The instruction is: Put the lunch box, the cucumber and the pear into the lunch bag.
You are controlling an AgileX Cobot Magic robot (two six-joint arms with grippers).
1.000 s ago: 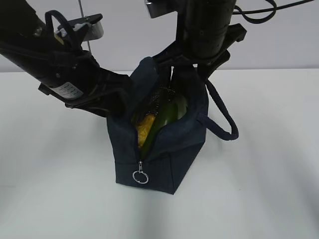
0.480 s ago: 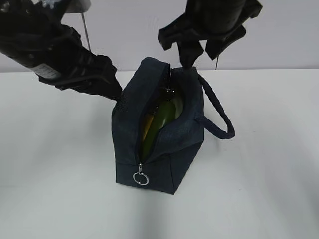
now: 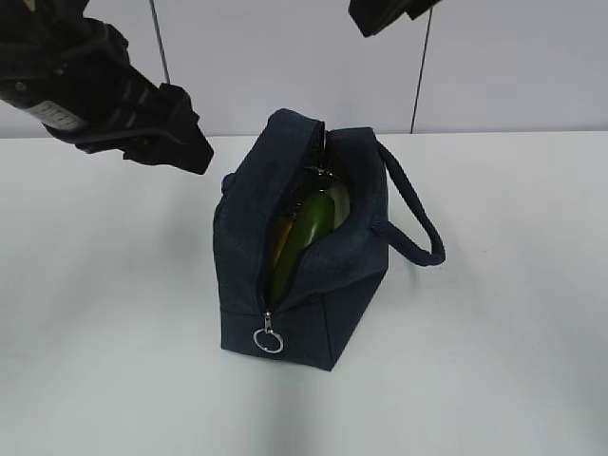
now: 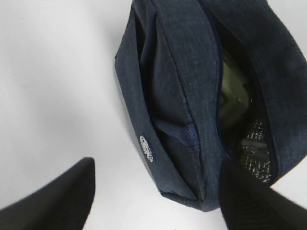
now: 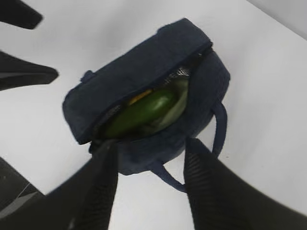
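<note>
The navy lunch bag [image 3: 313, 275] stands on the white table with its top unzipped. The dark green cucumber [image 3: 309, 226] lies inside it, with a yellow sliver of the pear [image 3: 277, 249] beside it. In the right wrist view the bag [image 5: 139, 72] holds the cucumber [image 5: 141, 112], the pear [image 5: 140, 97] and the pale green lid of the lunch box [image 5: 176, 108]. The lid also shows in the left wrist view [image 4: 235, 93]. My left gripper [image 4: 153, 191] is open and empty, above and left of the bag [image 4: 177, 72]. My right gripper [image 5: 151, 146] is open and empty, high above the bag.
The bag's padded handle [image 3: 418, 228] loops out to the right. The metal ring pull [image 3: 268, 339] hangs at the front end. My left arm [image 3: 104, 90] hangs over the table's back left; only the tip of my right gripper [image 3: 385, 14] shows at the top edge.
Both grippers have let go of the bag's rim and risen away, the left up and left, the right up out of the top edge. The bag's opening has narrowed.
</note>
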